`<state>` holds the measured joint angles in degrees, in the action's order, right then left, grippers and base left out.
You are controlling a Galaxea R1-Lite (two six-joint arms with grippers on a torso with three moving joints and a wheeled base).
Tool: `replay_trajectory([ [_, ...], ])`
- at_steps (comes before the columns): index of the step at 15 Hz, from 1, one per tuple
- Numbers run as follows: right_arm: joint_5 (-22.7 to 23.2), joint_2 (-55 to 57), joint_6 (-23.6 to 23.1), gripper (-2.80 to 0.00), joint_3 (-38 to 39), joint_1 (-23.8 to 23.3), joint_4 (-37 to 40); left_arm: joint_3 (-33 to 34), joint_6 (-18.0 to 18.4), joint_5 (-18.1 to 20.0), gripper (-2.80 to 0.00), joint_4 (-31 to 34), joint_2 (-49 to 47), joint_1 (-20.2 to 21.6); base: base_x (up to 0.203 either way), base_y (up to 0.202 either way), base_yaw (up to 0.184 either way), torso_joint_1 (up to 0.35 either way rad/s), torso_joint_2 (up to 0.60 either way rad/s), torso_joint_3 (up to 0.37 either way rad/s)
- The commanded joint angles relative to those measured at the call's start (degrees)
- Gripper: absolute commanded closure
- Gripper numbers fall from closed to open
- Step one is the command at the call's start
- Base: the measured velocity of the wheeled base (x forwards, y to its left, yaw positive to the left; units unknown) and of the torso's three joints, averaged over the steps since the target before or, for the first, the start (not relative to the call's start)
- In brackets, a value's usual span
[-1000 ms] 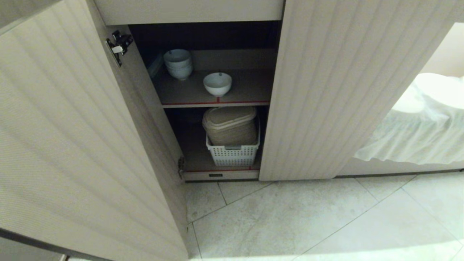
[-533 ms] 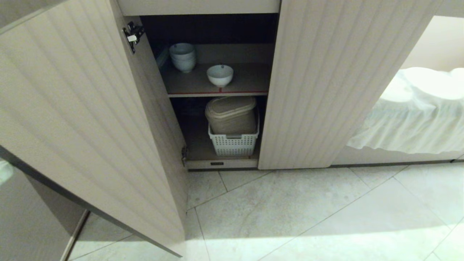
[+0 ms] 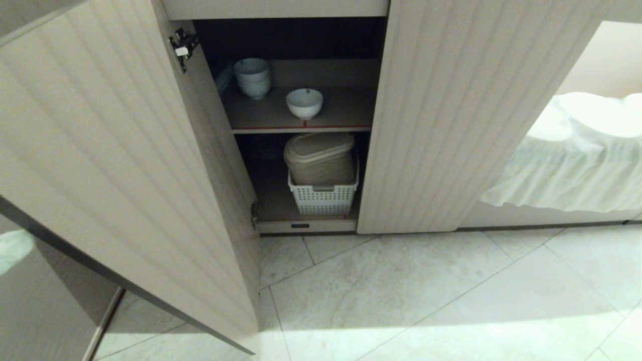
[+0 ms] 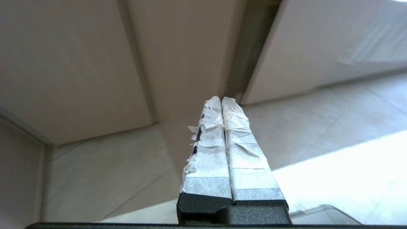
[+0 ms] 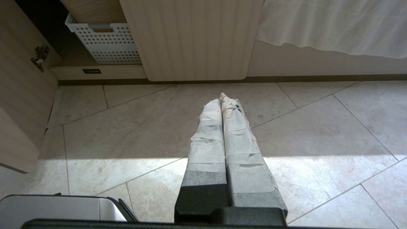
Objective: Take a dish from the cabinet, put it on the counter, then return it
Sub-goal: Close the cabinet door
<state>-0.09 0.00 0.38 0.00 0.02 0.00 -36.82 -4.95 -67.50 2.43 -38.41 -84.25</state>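
Left gripper shut, empty, low beside cabinet door. View has pulled back since a second ago; I read dish as returned.

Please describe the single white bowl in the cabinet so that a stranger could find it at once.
Look into the low beige fluted-door cabinet, whose left door stands open, at its upper red-edged inner shelf. Near that shelf's front edge stands the small round glossy white bowl. Unlike the stack of white bowls farther back on the left, it stands alone.
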Motion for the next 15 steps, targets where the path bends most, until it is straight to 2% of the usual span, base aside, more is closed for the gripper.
replay_trajectory([
  [1,0.0,0.0,-0.03,0.0,0.0,-0.02,0.0,-0.01,-0.15,1.06,0.0,-0.14,0.09,0.05,0.0,0.0,0.0,0.0,0.0,0.0],
  [4,0.0,0.0,-0.03,0.0,0.0,0.06,0.0,-0.37,-1.71,2.38,0.0,-0.73,-1.18,0.03,0.0,0.0,0.0,0.0,0.0,0.0],
  [6,0.0,0.0,-0.03,0.0,0.0,0.06,0.0,-0.85,-3.11,2.92,0.0,-3.9,-4.21,0.05,0.0,0.0,0.0,0.0,0.0,0.0],
  [11,0.0,0.0,-0.03,0.0,0.0,0.04,0.0,-1.06,-3.83,5.92,0.0,-12.91,-11.1,0.14,0.0,0.0,0.0,0.0,0.0,0.0],
  [15,0.0,0.0,-0.03,0.0,0.0,-0.02,0.0,-1.7,-3.84,5.98,0.0,-13.42,-11.79,0.14,0.0,0.0,0.0,0.0,0.0,0.0],
])
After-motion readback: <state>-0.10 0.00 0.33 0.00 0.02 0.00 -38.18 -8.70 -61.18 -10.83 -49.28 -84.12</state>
